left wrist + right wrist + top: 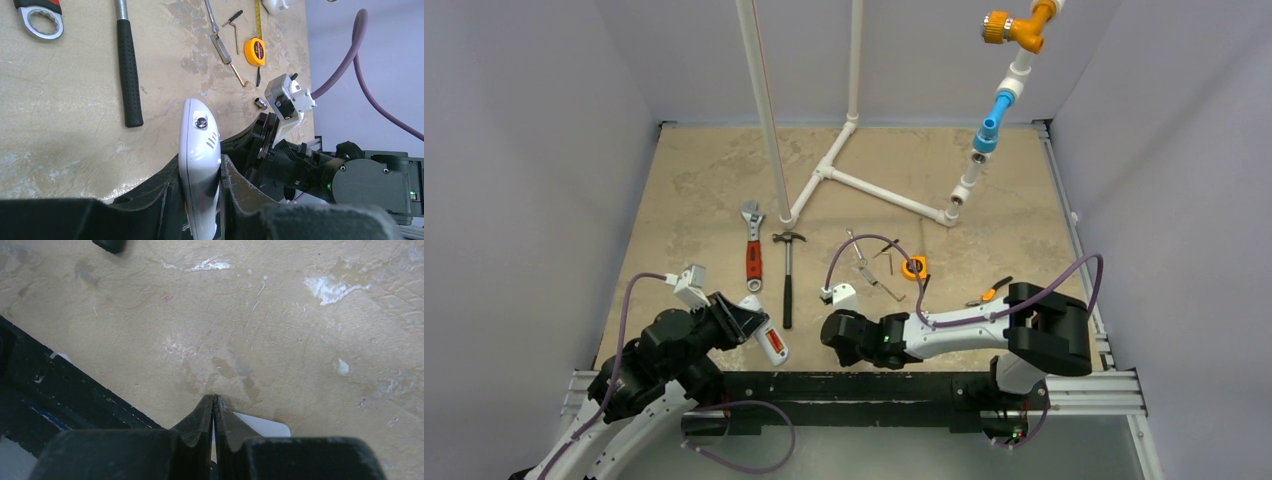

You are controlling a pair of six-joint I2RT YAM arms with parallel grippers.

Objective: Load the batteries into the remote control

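I can't see the held end of the remote control (199, 145): the left gripper (199, 167) covers it and the picture's edge cuts it off. An orange sliver (186, 207) there is too small to name. A white corner (267, 426) lies half hidden behind the right gripper (213, 399).

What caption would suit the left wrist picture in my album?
The left arm's jaws clamp a white remote control; a hammer and tape measure lie on the table beyond.

A red-handled wrench (751, 250) lies beside a black-handled hammer (787, 292), an orange tape measure (914, 267) farther right.
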